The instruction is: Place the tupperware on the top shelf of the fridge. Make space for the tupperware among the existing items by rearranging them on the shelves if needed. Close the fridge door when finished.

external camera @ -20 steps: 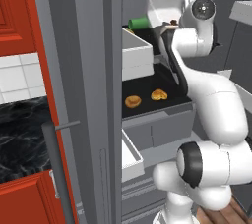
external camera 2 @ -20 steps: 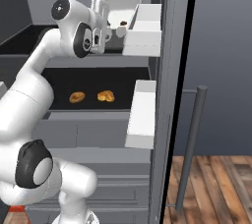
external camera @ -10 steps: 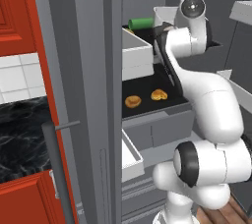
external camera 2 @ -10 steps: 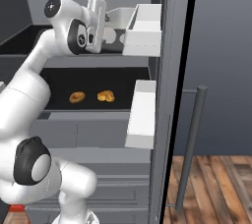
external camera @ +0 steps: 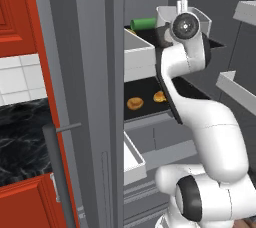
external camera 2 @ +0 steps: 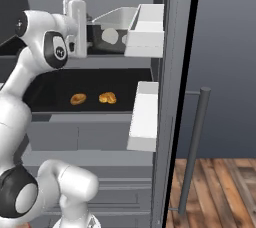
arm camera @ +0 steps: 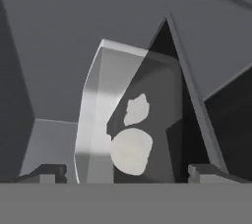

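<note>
The tupperware (external camera 2: 116,31) sits at top-shelf height in the open fridge (external camera 2: 100,127), resting on the shelf in front of my hand, and my camera sees two pale lumps through its translucent wall; my jaws stand open on either side of its near end and do not clamp it. Beside it on the top shelf (external camera: 216,45) lies a green cylinder (external camera: 143,23). On the lower shelf (external camera 2: 55,92) lie two orange-brown pastries (external camera 2: 93,98), near each other and well below my hand.

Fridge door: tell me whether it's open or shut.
Open. The fridge interior is exposed: both black shelves, two pastries on the lower one, and the door bins swung outward.
</note>
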Controlling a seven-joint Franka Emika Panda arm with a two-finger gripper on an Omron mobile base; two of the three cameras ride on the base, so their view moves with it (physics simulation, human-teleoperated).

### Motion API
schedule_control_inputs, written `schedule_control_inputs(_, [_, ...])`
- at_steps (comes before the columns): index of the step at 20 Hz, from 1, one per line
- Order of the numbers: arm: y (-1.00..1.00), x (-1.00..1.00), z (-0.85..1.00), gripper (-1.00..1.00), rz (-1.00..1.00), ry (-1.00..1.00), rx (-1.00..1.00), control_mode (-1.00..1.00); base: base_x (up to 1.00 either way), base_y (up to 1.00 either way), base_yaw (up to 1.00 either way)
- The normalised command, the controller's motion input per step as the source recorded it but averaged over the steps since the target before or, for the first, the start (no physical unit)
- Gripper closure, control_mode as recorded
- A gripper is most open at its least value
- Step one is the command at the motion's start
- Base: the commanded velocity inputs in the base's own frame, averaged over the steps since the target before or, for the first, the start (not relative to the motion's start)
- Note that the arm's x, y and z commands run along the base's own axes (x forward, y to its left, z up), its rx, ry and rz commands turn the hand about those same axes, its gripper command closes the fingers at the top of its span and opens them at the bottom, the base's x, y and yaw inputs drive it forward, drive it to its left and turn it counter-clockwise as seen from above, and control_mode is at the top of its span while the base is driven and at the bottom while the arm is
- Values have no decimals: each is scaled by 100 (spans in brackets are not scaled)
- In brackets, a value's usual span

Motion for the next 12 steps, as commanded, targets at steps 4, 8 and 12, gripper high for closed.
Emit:
schedule_control_inputs(4, [0,-100,25,-100,22,0,2,-100,0,0,0])
schedule_control_inputs(8, [0,-100,2,-100,45,3,-4,-100,0,0,0])
schedule_control_inputs(12, [1,-100,-12,-100,58,11,-22,-100,0,0,0])
